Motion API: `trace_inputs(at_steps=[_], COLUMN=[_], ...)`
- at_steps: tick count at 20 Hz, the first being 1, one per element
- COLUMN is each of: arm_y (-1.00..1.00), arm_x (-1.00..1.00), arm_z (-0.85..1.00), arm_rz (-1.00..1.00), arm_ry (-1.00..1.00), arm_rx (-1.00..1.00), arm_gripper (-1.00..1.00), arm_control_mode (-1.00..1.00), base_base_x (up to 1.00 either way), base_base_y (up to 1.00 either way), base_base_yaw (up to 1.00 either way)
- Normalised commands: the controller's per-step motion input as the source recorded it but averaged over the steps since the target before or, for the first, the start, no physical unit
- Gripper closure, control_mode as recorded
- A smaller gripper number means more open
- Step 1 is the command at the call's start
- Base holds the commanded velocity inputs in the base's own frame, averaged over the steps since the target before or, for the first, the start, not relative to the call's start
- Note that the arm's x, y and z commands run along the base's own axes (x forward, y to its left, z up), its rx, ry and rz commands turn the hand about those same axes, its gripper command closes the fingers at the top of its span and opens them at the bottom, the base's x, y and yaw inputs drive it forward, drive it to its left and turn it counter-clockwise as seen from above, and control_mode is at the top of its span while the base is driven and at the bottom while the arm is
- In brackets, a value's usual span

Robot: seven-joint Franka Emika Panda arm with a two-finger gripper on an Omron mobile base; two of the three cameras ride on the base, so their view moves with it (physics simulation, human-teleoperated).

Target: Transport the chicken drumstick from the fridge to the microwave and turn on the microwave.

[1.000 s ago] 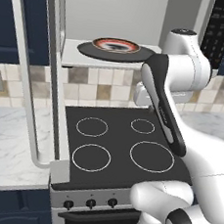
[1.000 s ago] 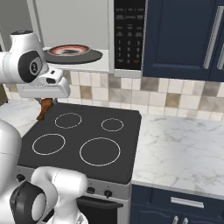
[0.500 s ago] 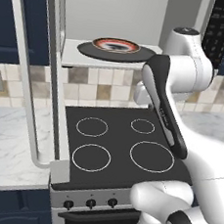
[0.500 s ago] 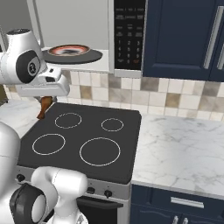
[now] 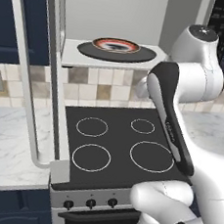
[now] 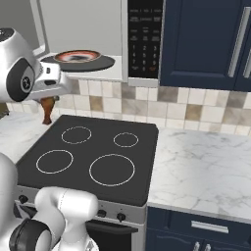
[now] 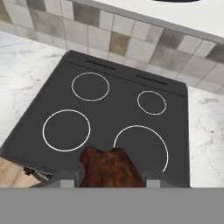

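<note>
Chicken drumstick bottom hidden by gripper body in hand view. Microwave top cropped in both base views.

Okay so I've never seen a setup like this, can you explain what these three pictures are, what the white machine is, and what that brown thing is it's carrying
It is a computer-rendered kitchen. The white machine is a robot arm on a driving base. Two pictures come from cameras on that base, behind the arm to its left and right. The third looks down from a camera on its hand.

Its gripper is shut on the chicken drumstick, a dark reddish-brown lump hanging above the black stovetop. In the hand view the drumstick sits at the bottom, between the finger tips.

Above the stove the microwave stands open. Inside, a white plate with an orange-red rim rests on the black turntable. Marble counter lies beside the stove.
</note>
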Motion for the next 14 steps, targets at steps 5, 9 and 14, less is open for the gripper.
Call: trace_inputs(at_steps=[5, 9, 14], arm_y=[0.10, 0.09, 0.08], arm_x=[0.20, 0.30, 0.35], arm_z=[0.40, 0.34, 0.26], arm_rz=[0.13, 0.13, 0.11], arm_ry=[-0.22, -0.21, -0.29], arm_rx=[0.00, 0.00, 0.00], arm_gripper=[1.00, 1.00, 1.00], arm_control_mode=[-1.00, -1.00, -1.00], base_base_x=[0.00, 0.00, 0.00], base_base_y=[0.00, 0.00, 0.00], base_base_yaw=[0.00, 0.00, 0.00])
